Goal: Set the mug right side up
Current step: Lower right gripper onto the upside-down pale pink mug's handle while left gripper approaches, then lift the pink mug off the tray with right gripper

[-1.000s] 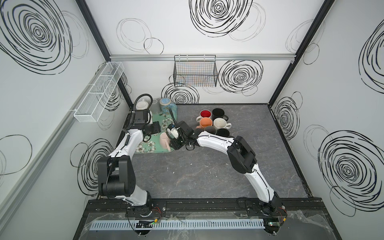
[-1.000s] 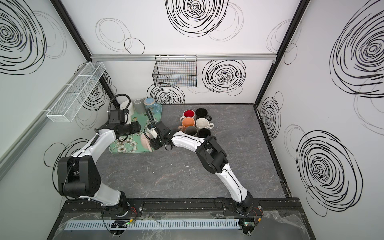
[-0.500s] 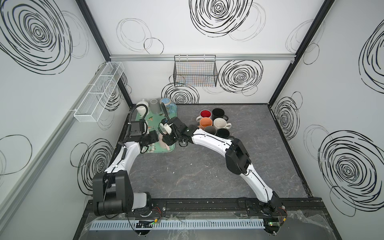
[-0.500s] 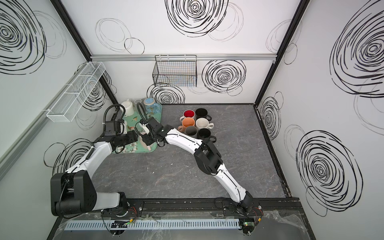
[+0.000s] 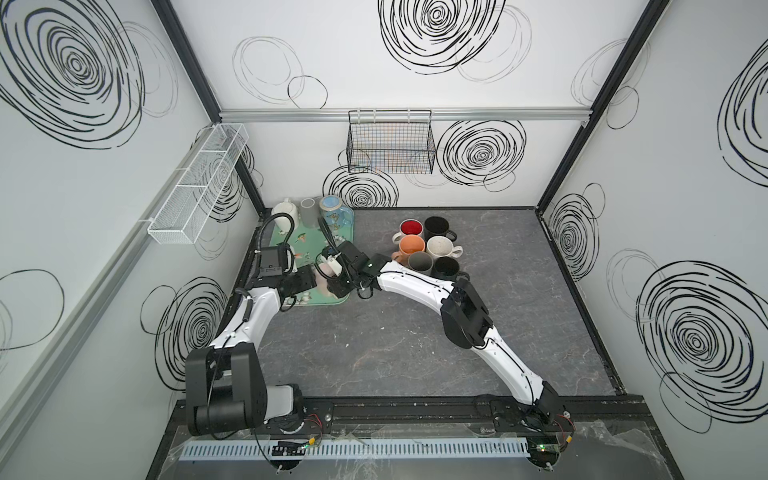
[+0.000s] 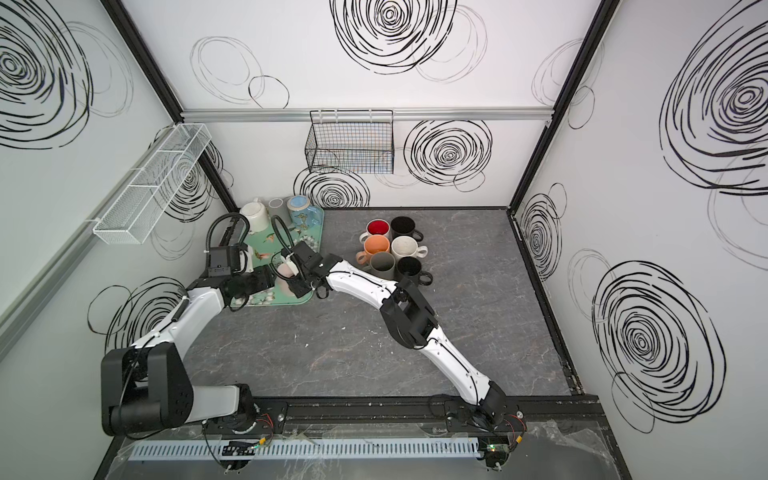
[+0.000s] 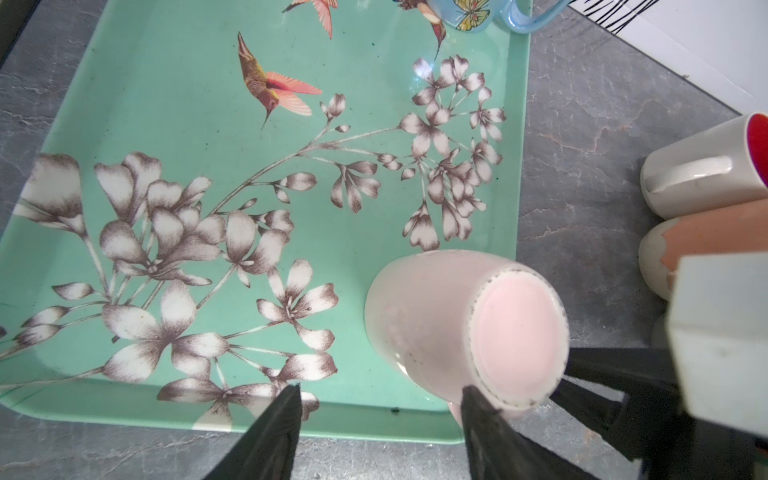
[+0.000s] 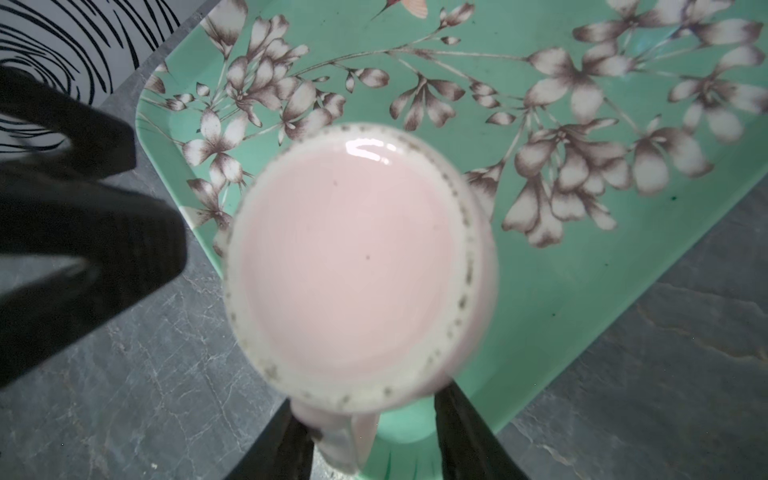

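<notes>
One big grey table (image 5: pixel 374 353) under it all. Two arms on it, left arm (image 5: pixel 245 316) and right arm (image 5: pixel 419 284), both bent in toward one spot. At the far left, by the wall, a green tray (image 7: pixel 174 83). Near the tray, six mugs (image 5: pixel 439 246) in a bunch, all mouth up. Not part of this job. On the tray's near right corner, the pink mug (image 8: pixel 349 257), bottom up, mouth down. Cannot tell if resting on the tray or lifted a little.

Has the left gripper (image 7: pixel 380 392) wide, nothing between the jaws, one tip right by the mug's bottom rim. Puts the right gripper (image 8: pixel 370 415) over the mug, one jaw on each side of the handle (image 8: pixel 345 440). Touches on one side, leaves a gap on the other. Cannot tell if gripping tight yet.

Now for the change. A second ago: left arm further up the tray, away from the mug. Now down beside it. Mug in about the same place, with no turn yet. Looks like getting ready for a two-arm flip, one to hold the handle, one to steady. Whole turn yet to do.
</notes>
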You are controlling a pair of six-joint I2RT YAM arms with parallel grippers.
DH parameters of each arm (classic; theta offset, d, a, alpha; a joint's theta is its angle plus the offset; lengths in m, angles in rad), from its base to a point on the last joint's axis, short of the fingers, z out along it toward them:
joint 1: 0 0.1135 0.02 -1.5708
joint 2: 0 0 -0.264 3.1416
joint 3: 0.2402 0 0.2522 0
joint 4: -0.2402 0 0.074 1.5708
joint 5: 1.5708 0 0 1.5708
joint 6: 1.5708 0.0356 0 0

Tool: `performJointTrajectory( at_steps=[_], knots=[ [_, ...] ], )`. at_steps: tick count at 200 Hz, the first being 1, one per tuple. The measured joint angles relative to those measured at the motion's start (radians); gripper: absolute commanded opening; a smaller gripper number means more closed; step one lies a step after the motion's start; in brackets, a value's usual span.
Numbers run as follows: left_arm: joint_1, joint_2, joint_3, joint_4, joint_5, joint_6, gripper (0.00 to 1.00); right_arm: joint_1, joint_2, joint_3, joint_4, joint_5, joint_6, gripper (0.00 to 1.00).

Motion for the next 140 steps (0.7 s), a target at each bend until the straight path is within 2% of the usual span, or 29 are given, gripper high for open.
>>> performJointTrajectory(
  at_steps=[17, 75, 140],
  knots=[
    [0.0, 0.0, 0.0, 0.0, 0.0, 0.0, 0.65, -0.005, 0.017, 0.022, -0.001, -0.003, -0.006, 0.38],
    [0.0, -0.021, -0.015, 0.0, 0.008, -0.001, 0.64, -0.018, 0.034, 0.033, -0.011, -0.008, -0.028, 0.0],
    [-0.003, -0.143, -0.058, 0.04, 0.027, -0.023, 0.64, -0.039, 0.007, -0.006, -0.007, -0.016, -0.061, 0.0]
  ],
)
